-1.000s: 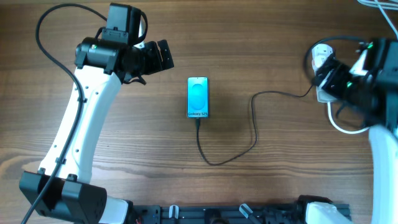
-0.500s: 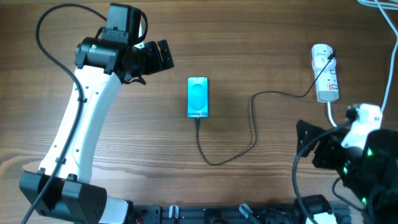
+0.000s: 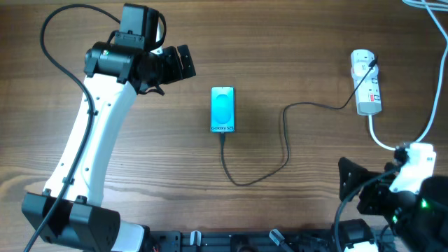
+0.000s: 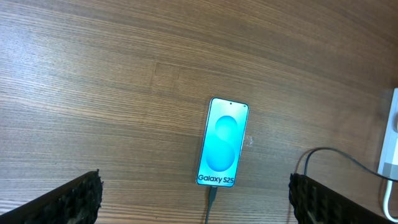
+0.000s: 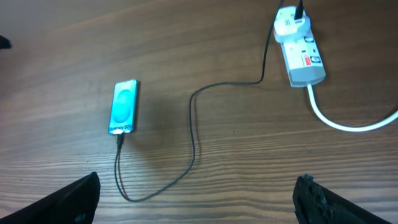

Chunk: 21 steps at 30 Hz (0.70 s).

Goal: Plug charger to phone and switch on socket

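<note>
The phone (image 3: 222, 110) lies flat mid-table, its cyan screen lit, the white text strip at its near end; it also shows in the left wrist view (image 4: 222, 142) and the right wrist view (image 5: 124, 107). The thin black charger cable (image 3: 284, 143) runs from the phone's near end, where its tip sits in the port, in a loop to the black plug in the white socket strip (image 3: 367, 82) at the far right (image 5: 300, 49). My left gripper (image 3: 183, 61) is open and empty, left of the phone. My right gripper (image 3: 353, 187) is open and empty at the near right, well clear of the socket.
A thick white cord (image 3: 399, 143) curves from the socket's near end toward the right edge (image 5: 348, 122). A black cable loops over the left arm (image 3: 59, 49). A black rail with fittings (image 3: 245, 241) runs along the table's near edge.
My right arm has pulled back from the socket at the far right to the near right corner. The left arm, phone and cable have not moved.
</note>
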{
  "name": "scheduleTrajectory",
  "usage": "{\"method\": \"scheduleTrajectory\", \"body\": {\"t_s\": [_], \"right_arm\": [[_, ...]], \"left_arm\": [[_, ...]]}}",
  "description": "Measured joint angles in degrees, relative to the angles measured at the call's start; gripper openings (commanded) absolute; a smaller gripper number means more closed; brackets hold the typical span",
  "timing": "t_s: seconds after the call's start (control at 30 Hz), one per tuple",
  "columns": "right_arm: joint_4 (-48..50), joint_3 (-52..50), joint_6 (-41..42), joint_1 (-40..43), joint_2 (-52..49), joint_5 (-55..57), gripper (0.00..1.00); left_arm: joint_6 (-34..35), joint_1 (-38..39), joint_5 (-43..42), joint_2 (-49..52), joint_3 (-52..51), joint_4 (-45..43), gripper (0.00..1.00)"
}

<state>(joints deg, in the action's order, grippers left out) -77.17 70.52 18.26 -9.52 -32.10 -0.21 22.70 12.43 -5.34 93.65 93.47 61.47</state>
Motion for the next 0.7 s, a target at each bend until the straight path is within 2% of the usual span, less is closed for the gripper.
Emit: {"method": "scheduleTrajectory", "body": {"t_s": [0.2, 0.7], "right_arm": [[-6.49, -0.07, 2.32, 0.0, 1.97, -4.39, 1.0], [-6.6, -0.07, 3.23, 0.0, 1.97, -5.38, 1.0]], "left_arm": [[0.0, 0.0, 0.0, 0.0, 0.0, 0.0, 1.0], [0.15, 0.0, 0.0, 0.0, 0.0, 0.0, 1.0]]}}
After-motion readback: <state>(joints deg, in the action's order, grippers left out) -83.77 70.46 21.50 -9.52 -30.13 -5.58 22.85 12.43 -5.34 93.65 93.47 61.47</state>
